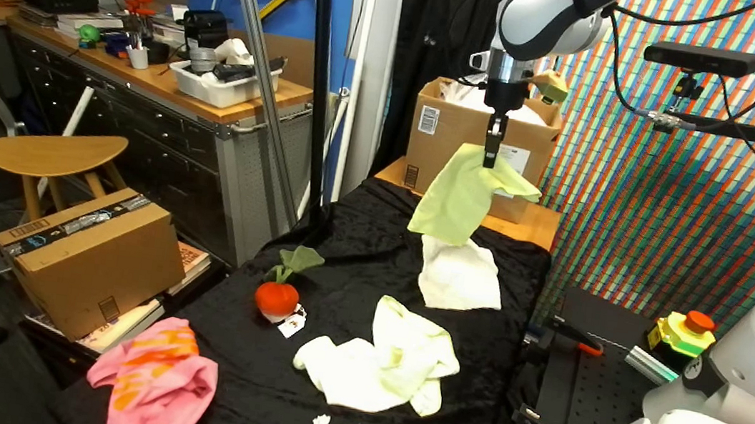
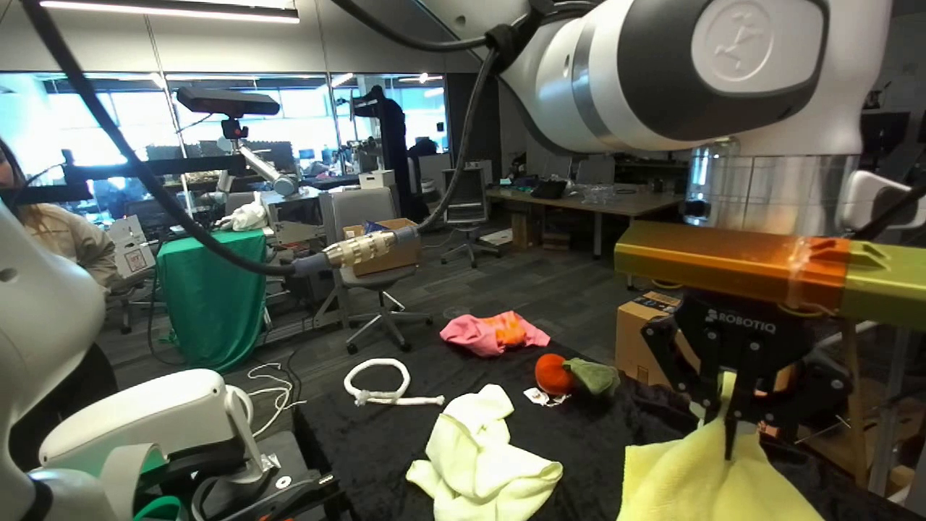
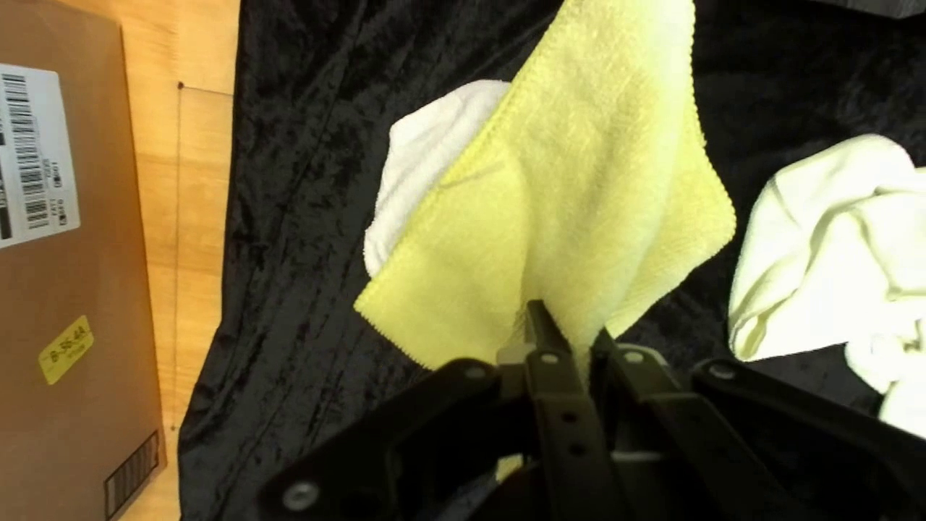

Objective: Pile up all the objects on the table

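Your worktop (image 1: 372,254) seems without finished pile: over its one o'clock, your end effector (image 1: 489,161) clamps yellow towel (image 1: 452,199); much remains, like pink cloth (image 1: 161,380) at eight.

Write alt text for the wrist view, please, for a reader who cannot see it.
The gripper holds a yellow cloth, which partly hides a white cloth on black fabric. A crumpled pale cloth lies at right, and a cardboard box stands on a wooden surface at left.
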Motion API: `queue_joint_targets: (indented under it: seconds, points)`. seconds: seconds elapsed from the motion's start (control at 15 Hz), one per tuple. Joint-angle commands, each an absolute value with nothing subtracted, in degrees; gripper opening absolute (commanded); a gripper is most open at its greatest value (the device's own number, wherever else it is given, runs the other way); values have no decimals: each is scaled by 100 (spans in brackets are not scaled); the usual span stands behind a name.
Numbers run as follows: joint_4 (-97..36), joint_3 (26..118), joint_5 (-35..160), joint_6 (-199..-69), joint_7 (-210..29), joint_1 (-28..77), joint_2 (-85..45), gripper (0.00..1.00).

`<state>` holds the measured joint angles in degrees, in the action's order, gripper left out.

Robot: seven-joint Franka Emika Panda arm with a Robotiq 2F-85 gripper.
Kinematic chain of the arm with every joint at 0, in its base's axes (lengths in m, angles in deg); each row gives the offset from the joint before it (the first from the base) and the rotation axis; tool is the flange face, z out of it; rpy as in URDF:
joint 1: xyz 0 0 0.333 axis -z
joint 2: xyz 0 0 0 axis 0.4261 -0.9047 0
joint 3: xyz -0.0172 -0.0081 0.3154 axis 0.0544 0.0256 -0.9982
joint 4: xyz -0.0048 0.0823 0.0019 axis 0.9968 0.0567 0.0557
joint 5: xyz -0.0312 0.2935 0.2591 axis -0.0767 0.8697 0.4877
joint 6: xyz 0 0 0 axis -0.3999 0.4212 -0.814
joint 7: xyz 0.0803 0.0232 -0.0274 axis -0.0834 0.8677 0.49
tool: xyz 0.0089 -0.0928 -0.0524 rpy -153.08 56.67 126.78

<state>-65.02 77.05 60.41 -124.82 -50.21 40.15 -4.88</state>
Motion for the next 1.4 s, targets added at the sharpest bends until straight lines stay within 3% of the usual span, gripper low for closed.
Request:
queue_joint_targets:
  seconds: [0.0,0.47,0.53,0.6,1.2,1.33]
  points:
    - [-6658,7747,5868,-12621,-5022,3826,-577,2]
    - [-6515,7752,5499,-12430,-5562,3779,-1184,4]
    - [-6530,7745,5454,-12468,-5610,3780,-1239,33]
    - [-6533,7738,5425,-12481,-5626,3784,-1293,33]
    - [-6532,7659,5234,-12606,-5890,3704,-1415,99]
    - [-6548,7583,5181,-12712,-5923,3609,-1389,100]
